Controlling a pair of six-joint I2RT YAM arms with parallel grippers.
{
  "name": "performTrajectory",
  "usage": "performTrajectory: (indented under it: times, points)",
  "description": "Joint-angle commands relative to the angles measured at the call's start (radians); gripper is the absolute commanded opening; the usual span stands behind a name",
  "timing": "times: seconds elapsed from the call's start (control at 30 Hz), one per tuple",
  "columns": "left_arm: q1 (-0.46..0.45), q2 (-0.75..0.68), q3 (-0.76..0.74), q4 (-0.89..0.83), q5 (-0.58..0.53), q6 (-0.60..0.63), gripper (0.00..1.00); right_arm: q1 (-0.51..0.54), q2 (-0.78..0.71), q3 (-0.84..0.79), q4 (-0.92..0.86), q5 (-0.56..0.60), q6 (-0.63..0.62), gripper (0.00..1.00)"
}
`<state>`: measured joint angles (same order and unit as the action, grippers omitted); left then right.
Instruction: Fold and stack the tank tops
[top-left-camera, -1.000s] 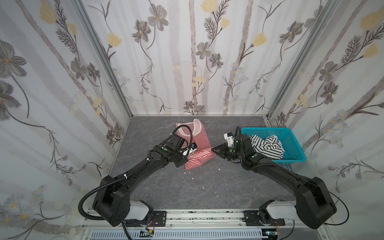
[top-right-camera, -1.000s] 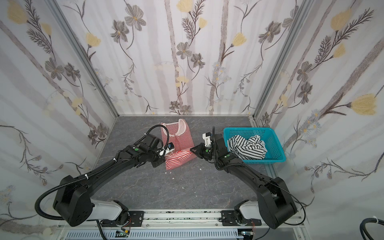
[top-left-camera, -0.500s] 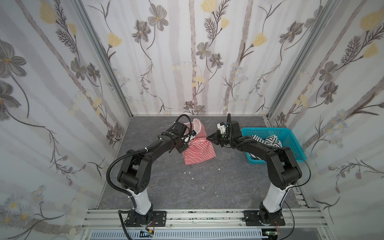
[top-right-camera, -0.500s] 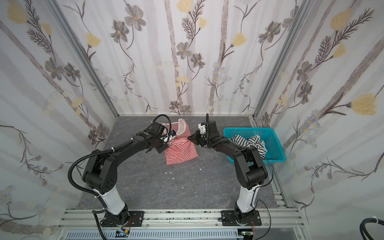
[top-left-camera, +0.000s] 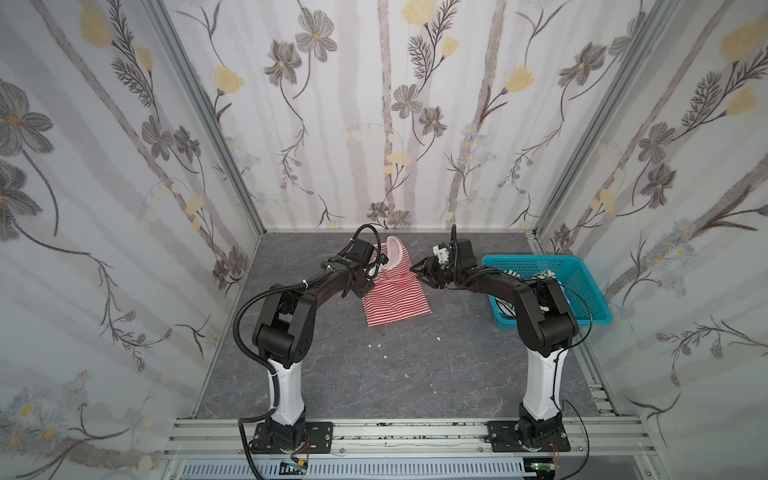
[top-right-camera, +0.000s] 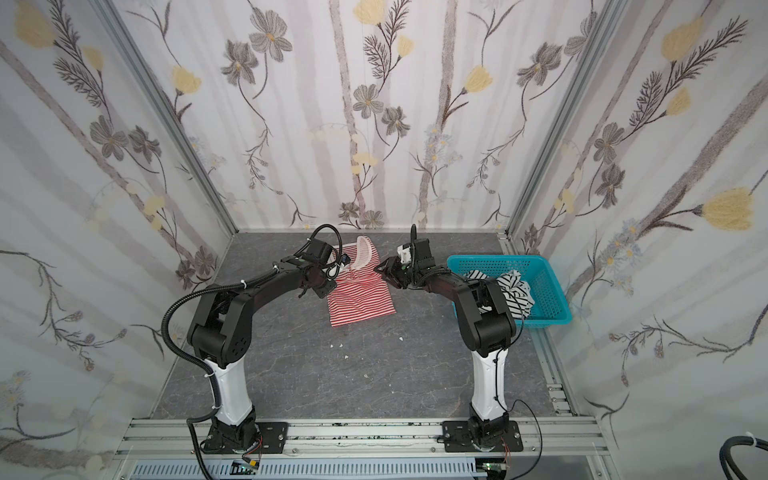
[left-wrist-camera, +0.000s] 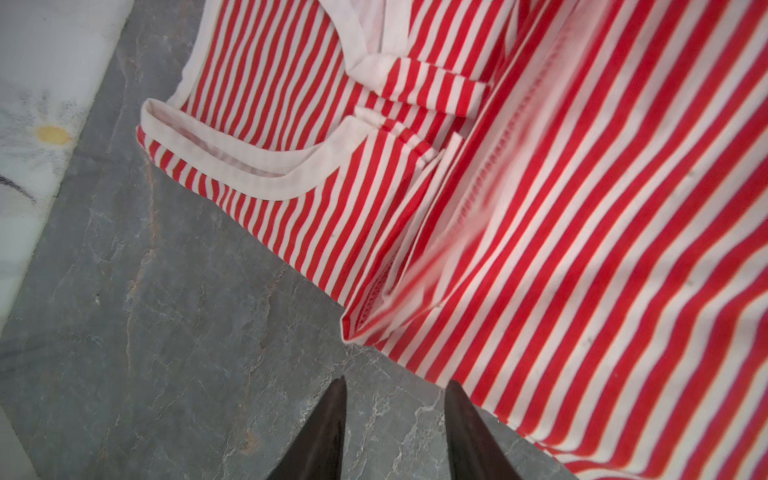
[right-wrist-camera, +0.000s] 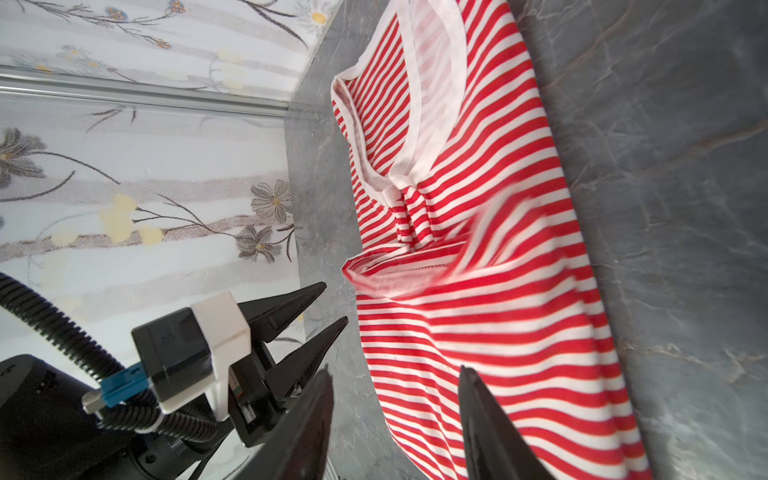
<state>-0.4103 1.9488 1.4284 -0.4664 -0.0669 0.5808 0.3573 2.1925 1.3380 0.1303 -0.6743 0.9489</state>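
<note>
The red-and-white tank top (top-left-camera: 395, 299) lies on the grey table (top-left-camera: 415, 374) and seems folded once, with the hem brought up to the chest, where it sits a little bunched. The left gripper (left-wrist-camera: 395, 384) has its jaws partly apart over bare table just beside the cloth and holds nothing. The right gripper (right-wrist-camera: 395, 370) is also partly apart above the cloth, and empty. For the next fold, I would pinch both layers together and lift low. Off to the right, the black-and-white tank top (top-right-camera: 511, 291) waits in the turquoise basket (top-left-camera: 536, 261).
</note>
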Motion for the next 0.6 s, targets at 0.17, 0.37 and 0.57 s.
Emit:
performTrajectory:
  times: [0.17,0.37,0.57]
  points:
    - [0.007,-0.127,-0.046,0.034,0.111,-0.078,0.44,0.026,-0.11,-0.086,-0.011,0.071,-0.032,0.47]
    - [0.005,-0.092,-0.097,0.035,0.176,-0.084,0.33,0.075,-0.058,-0.083,-0.011,0.084,-0.026,0.26]
    - [0.005,-0.012,-0.085,0.048,0.167,-0.089,0.34,0.091,0.0,-0.086,-0.014,0.121,-0.016,0.23]
